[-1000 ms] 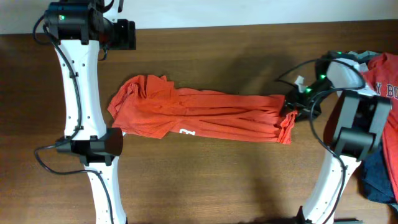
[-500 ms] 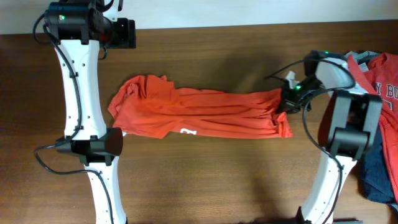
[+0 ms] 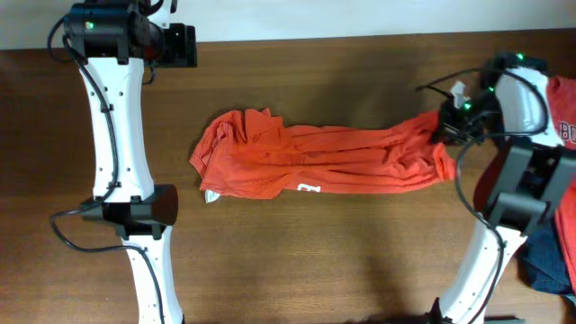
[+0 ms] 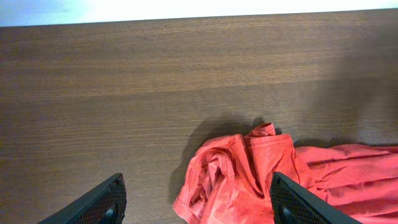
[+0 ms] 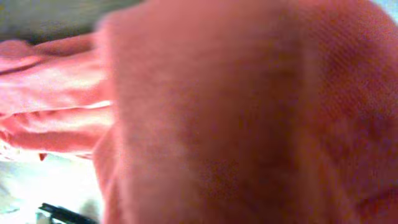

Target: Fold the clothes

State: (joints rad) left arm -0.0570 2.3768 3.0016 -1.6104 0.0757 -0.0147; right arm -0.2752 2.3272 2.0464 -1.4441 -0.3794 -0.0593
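Observation:
The orange-red T-shirt (image 3: 333,162) lies bunched into a long band across the middle of the table, with a small white label (image 3: 309,189) on its front edge. My right gripper (image 3: 446,129) is shut on the shirt's right end, lifting it slightly. The right wrist view is filled with blurred orange-red fabric (image 5: 217,112), and the fingers are hidden there. My left gripper (image 3: 183,47) hangs open over the back left of the table, apart from the shirt. In the left wrist view its two black fingers (image 4: 104,202) frame the shirt's crumpled left end (image 4: 249,171).
More clothes are piled at the right edge: a red garment with white lettering (image 3: 565,112) and a navy one (image 3: 547,261). The table's back edge meets a white wall (image 4: 186,9). Both white arms stand along the left and right sides.
The right gripper closed on the shirt's right end and pulled it to the right. The whole shirt slid rightward across the table. The left arm stayed still.

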